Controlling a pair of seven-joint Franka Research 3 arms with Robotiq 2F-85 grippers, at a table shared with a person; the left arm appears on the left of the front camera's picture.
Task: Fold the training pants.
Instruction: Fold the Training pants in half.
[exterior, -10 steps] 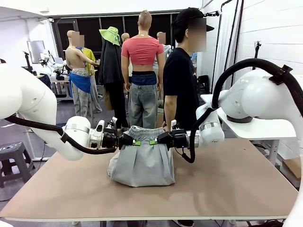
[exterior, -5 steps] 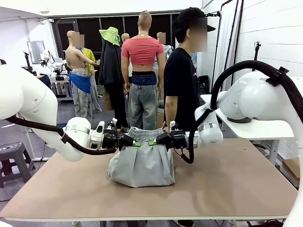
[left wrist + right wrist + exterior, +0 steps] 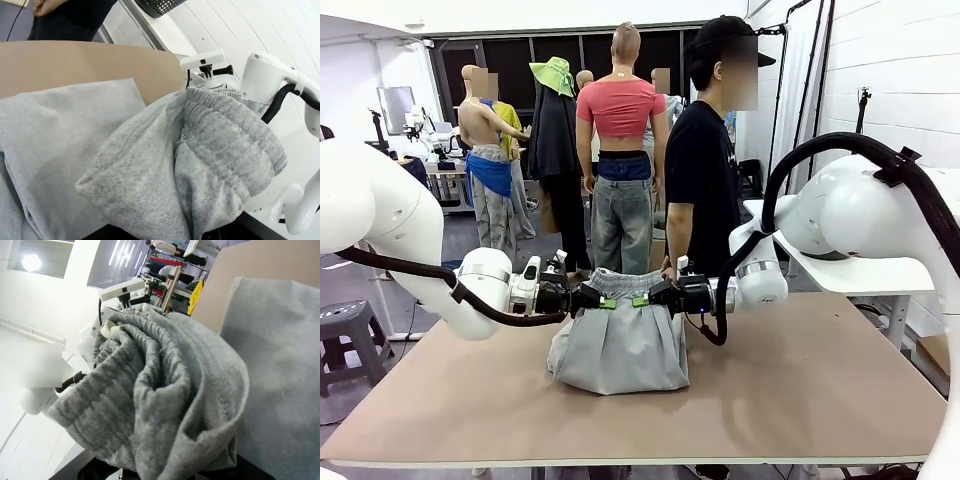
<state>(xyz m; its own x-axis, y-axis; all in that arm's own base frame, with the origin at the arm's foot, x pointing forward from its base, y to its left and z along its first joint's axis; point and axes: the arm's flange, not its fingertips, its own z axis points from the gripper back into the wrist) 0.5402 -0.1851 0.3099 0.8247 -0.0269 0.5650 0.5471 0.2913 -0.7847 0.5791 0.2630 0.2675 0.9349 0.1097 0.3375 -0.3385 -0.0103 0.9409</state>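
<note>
Light grey soft-fabric training pants (image 3: 620, 345) at mid brown desk (image 3: 800, 390), waistband up, held off the surface; lower part bunched on the desk, legs folded under. Waistband runs left-right between arms. Left pincer (image 3: 604, 301) clamped on waistband's left end, right pincer (image 3: 642, 300) clamped on its right end. Person stands behind.

The light grey training pants (image 3: 620, 345) are held up by the gathered waistband. The lower part is draped onto the table's middle.
</note>
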